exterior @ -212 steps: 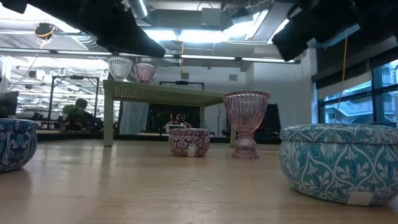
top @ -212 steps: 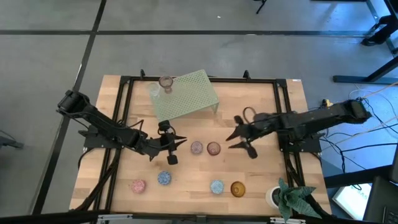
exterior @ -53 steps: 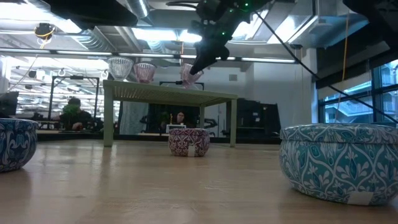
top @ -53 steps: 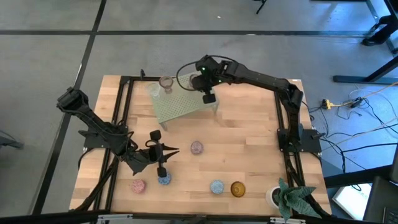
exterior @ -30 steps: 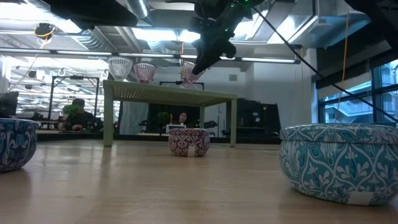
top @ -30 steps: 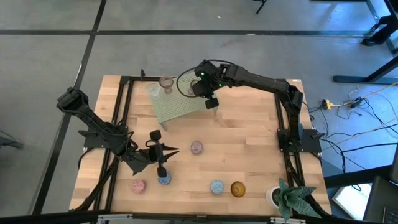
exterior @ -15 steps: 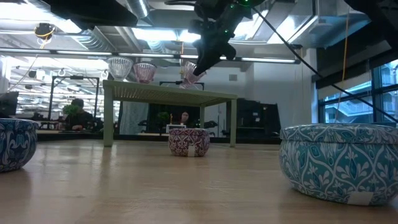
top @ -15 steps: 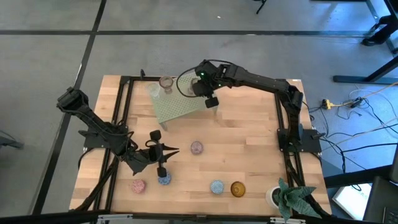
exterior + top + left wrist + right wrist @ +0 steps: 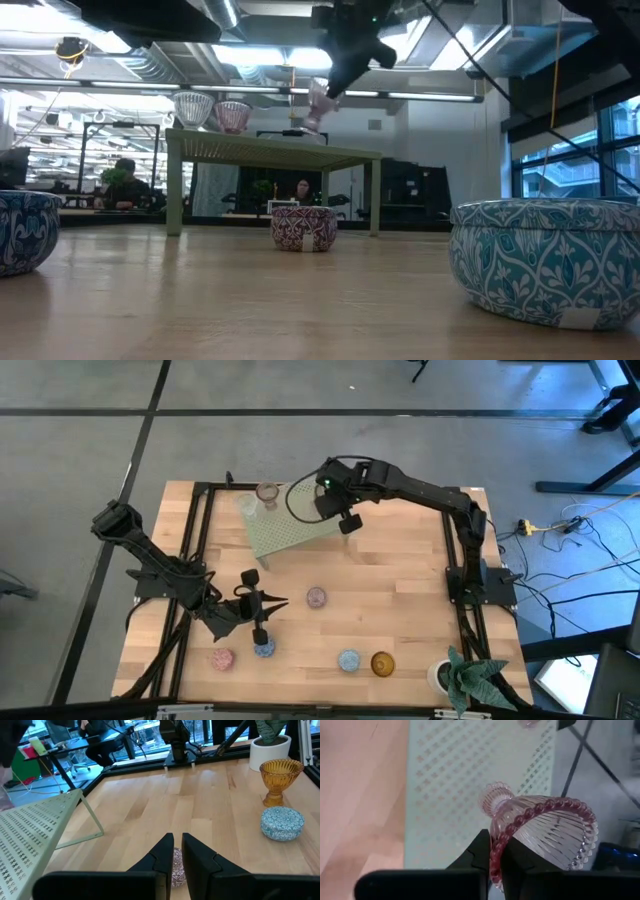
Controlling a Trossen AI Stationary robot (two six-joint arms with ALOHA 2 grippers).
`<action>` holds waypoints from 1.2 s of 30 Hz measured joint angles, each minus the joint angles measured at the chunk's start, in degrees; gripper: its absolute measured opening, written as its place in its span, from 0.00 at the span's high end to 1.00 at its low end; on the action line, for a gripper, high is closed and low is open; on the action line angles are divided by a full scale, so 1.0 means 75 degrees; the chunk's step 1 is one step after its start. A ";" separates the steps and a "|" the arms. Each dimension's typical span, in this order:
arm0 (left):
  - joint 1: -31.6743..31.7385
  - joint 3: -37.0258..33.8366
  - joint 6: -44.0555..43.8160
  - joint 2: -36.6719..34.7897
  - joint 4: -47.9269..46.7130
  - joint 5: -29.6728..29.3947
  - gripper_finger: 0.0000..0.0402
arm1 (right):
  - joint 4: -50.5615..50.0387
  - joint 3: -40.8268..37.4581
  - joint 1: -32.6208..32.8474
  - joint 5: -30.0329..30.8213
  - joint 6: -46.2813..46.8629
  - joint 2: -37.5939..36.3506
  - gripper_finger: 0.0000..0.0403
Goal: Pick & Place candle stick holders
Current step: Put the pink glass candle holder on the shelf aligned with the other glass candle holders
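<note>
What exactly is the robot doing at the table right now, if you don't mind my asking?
It is moving glass candle holders onto the green rack. The right gripper, jaws pinched on the rim, holds a pink stemmed holder tilted in the air above the rack, where two other holders already stand. The left gripper hangs shut over a small patterned holder near the table's front. More holders wait on the table.

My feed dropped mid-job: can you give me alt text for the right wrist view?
The right pincer is shut on the beaded rim of a pink ribbed glass candle holder, held tilted above the pale green perforated rack. Wooden table lies beside the rack.
</note>
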 joint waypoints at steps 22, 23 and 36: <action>0.0000 0.0000 -0.0080 0.0000 0.0000 0.0000 0.92 | -0.0863 -0.0281 0.0441 0.0118 -0.0404 0.0006 0.88; 0.0000 0.0000 -0.0080 0.0000 0.0000 0.0000 0.92 | -0.0859 -0.0281 0.0444 0.0114 -0.0404 0.0006 0.85; 0.0000 0.0000 -0.0126 0.0000 0.0000 0.0000 0.92 | -0.0622 -0.0493 0.0441 0.0113 -0.0404 -0.0003 0.87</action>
